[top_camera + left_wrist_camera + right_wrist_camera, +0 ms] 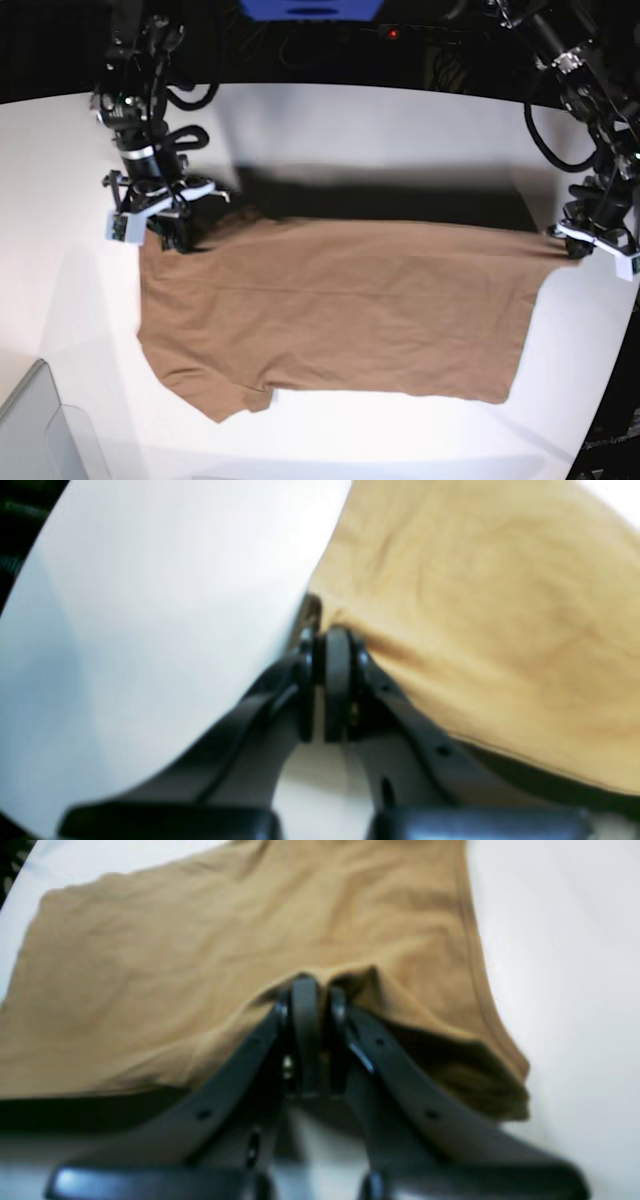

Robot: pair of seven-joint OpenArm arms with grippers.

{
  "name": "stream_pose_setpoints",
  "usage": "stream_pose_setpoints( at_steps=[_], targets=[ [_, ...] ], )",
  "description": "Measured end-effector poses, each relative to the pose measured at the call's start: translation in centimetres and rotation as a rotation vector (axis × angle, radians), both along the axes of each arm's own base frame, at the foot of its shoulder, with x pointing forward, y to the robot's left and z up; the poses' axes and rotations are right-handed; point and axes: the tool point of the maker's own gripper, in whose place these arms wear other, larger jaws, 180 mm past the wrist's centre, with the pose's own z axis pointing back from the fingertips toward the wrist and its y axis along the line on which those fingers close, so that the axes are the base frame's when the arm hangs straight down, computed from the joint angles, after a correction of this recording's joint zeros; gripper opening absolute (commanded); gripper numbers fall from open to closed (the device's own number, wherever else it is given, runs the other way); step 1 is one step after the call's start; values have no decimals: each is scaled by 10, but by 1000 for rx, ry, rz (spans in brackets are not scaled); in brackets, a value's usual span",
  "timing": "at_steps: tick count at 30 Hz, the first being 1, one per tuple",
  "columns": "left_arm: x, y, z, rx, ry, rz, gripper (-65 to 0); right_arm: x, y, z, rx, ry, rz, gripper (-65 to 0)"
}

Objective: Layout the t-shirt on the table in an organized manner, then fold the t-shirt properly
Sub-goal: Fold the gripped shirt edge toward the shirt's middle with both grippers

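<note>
At six to seven o'clock in the base view, nearest the camera, the corner of a grey translucent bin (40,430) is poking into the frame. Just beyond it the white table (380,130) is spreading out with its curved edge, and the tan-brown t-shirt (340,310) is lying across the middle of it, mostly flat and lightly wrinkled. A short sleeve (215,395) is sticking out at about seven o'clock of the garment, and the straight hem is running down its three o'clock side.

The shirt's far edge is being lifted off the tabletop at both ends, casting a dark shadow on the table behind it. At ten o'clock the right gripper (175,235) is pinching that far edge near the shoulder; in the right wrist view its jaws are pressed together around a small bunched ridge of cloth (350,977), with the fabric (200,965) draping away below. At three o'clock the left gripper (572,248) is clamping the far corner by the hem; in the left wrist view its jaws (332,635) are closed on the edge of the t-shirt (490,620), with bare table (150,630) at nine o'clock of them.
</note>
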Motion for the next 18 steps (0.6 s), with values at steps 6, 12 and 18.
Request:
stream_pose_setpoints(
  at_steps=[6, 12, 18],
  targets=[
    [16, 3, -18, -70, 30, 17, -649, 20, -3, -25, -1, 57, 18, -650],
    [35, -11, -34, -73, 90, -61, -649, 29, -7, -50, 4, 117, 21, -650],
    [65, -29, -39, -51, 136, -169, -649, 42, -6, -53, 16, 117, 22, -650]
  ],
)
